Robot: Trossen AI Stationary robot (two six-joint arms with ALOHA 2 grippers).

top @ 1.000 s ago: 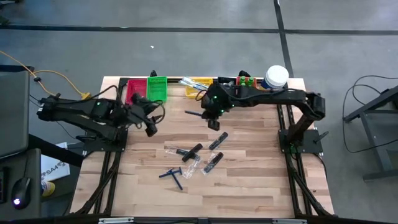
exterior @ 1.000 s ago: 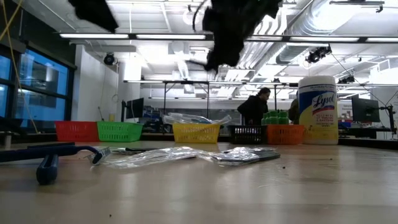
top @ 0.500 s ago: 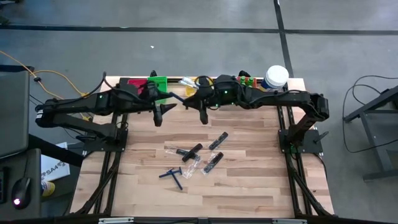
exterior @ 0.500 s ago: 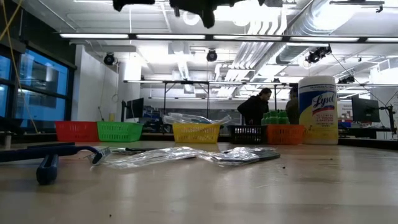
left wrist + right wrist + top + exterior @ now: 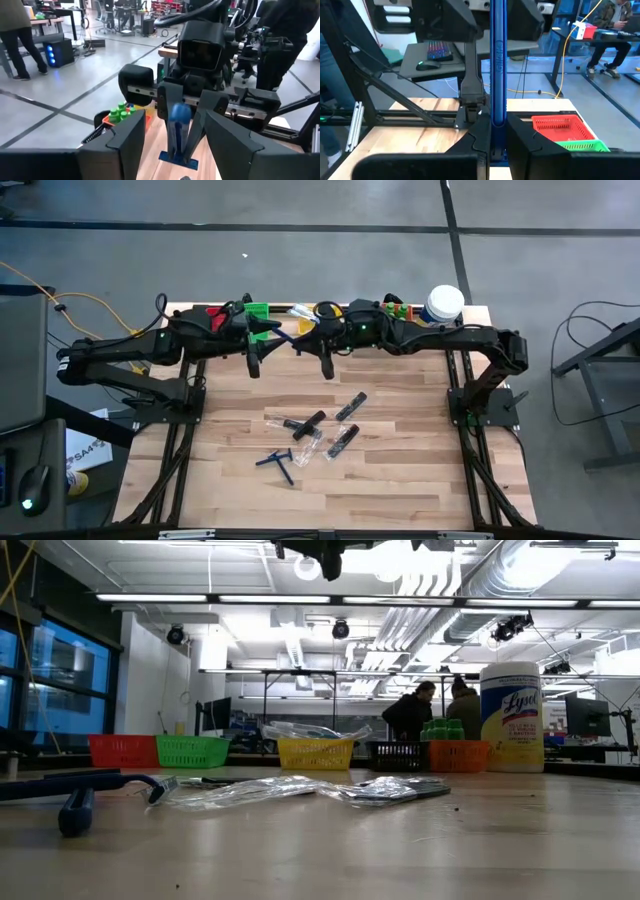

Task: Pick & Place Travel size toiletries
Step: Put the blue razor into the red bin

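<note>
I am holding a blue razor [image 5: 498,65] in the right claw [image 5: 322,352] near the counter's far edge, facing the left claw [image 5: 255,358], which is standing half open. Several toiletries [image 5: 312,432] are still waiting mid-counter [image 5: 400,480], so I judge most work is left.

Site: robotics lab/workshop | Evidence: exposed ceiling ducts [image 5: 520,580], strip lighting, concrete floor [image 5: 300,260], workbenches with monitors [image 5: 585,718], people [image 5: 408,715] standing behind.

Your left gripper [image 5: 262,351] has swung from table's left edge toward yellow bin [image 5: 322,313], now facing right gripper [image 5: 318,352] with fingers spread. Right gripper rose from table centre toward that bin, blue razor [image 5: 498,65] clamped between them.
</note>
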